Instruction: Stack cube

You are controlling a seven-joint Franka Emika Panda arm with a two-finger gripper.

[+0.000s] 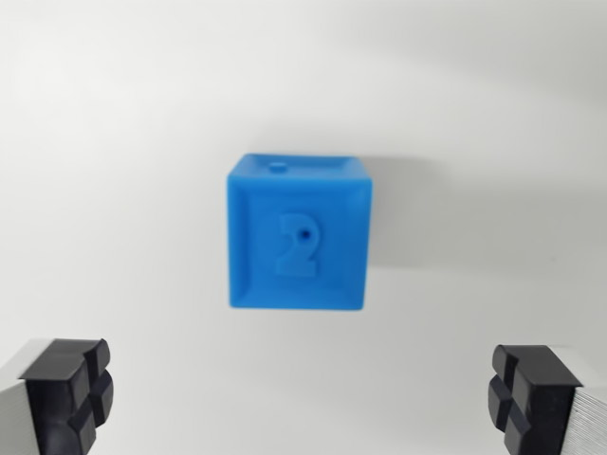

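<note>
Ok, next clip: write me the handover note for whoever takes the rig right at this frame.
Gripper: open, holding nothing; fingers stand wide apart at the wrist view's bottom corners.
Blue cube: alone on the white surface, raised 2 on the face towards the camera, centred between and beyond the fingers, untouched.
Done: nothing gripped, nothing stacked.
Left: close on the cube, lift it, stack it. No second cube shows in this view.

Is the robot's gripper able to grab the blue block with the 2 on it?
Probably yes. The gripper is open, its two black fingertips spread wider than the blue cube, and only bare white surface shows between them and the cube.
</note>
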